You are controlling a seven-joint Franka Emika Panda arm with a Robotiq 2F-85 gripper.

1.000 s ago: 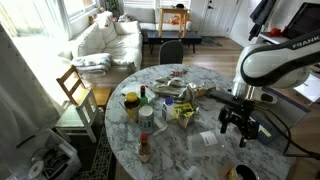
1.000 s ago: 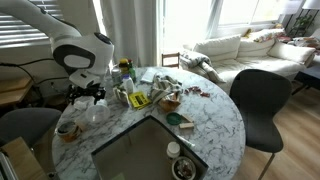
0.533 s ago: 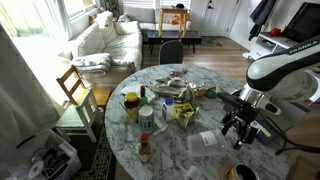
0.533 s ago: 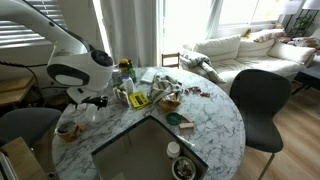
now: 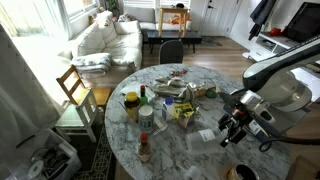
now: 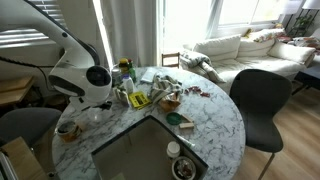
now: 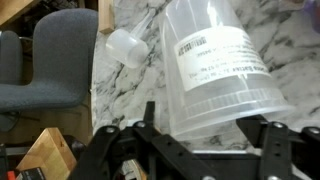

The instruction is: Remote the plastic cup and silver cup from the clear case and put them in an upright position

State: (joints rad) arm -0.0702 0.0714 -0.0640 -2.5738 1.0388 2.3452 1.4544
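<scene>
The clear case is a translucent tub with a printed label, lying on its side on the marble table. It also shows in both exterior views. My gripper is open, low over the table, with one finger on each side of the tub's near end; it also shows in both exterior views. A small whitish plastic cup lies on the table left of the tub. A small dark round-rimmed cup, seemingly the silver cup, stands upright near the table edge.
Bottles, a jar and a yellow packet crowd the table's middle. A grey rectangular tray lies on the table, with a small white-lidded jar and a dark round object in it. Grey chairs stand past the table edge.
The arm has swung down and the gripper has dropped toward the table, closing in on the clear case. The case and the cups have not moved.
</scene>
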